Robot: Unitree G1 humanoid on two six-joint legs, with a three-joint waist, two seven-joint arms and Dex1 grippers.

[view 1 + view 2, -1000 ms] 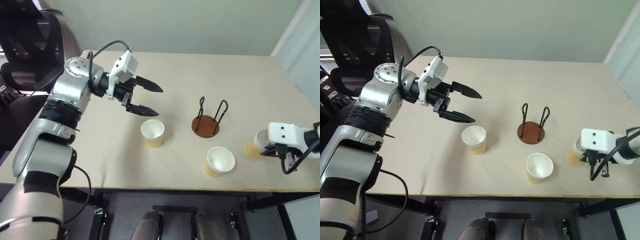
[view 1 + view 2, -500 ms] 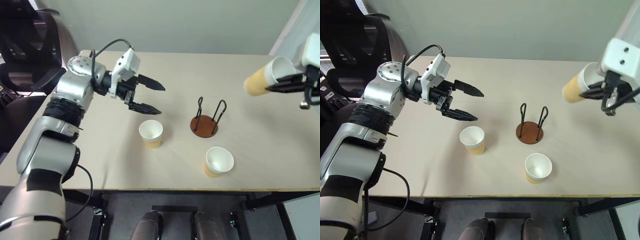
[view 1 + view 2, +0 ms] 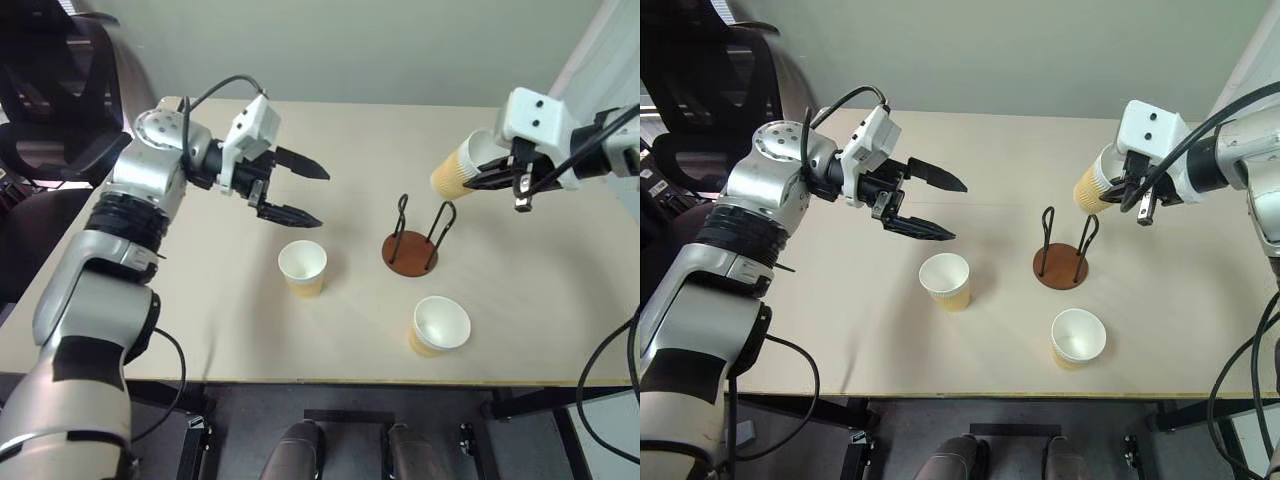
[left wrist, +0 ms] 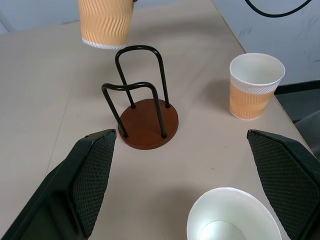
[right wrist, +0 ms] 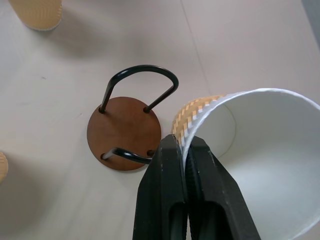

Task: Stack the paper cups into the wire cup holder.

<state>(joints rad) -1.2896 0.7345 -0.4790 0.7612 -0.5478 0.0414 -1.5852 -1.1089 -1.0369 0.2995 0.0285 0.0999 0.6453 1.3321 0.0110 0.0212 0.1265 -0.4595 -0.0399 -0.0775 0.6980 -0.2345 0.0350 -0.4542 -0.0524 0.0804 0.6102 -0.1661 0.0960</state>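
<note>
Above the wire cup holder (image 3: pixel 410 243), my right gripper (image 3: pixel 497 176) pinches a light, crushable paper cup (image 3: pixel 462 167) by its rim; left gripper (image 3: pixel 305 195) gapes wide, empty.

The right gripper (image 5: pixel 186 150), pinching one paper cup (image 3: pixel 458 170) by its rim, has lifted that cup off the table (image 3: pixel 560 310) at the robot's right edge. Gripper and cup now hang in the air, seemingly just above and beside the wire cup holder (image 3: pixel 412 238).
</note>
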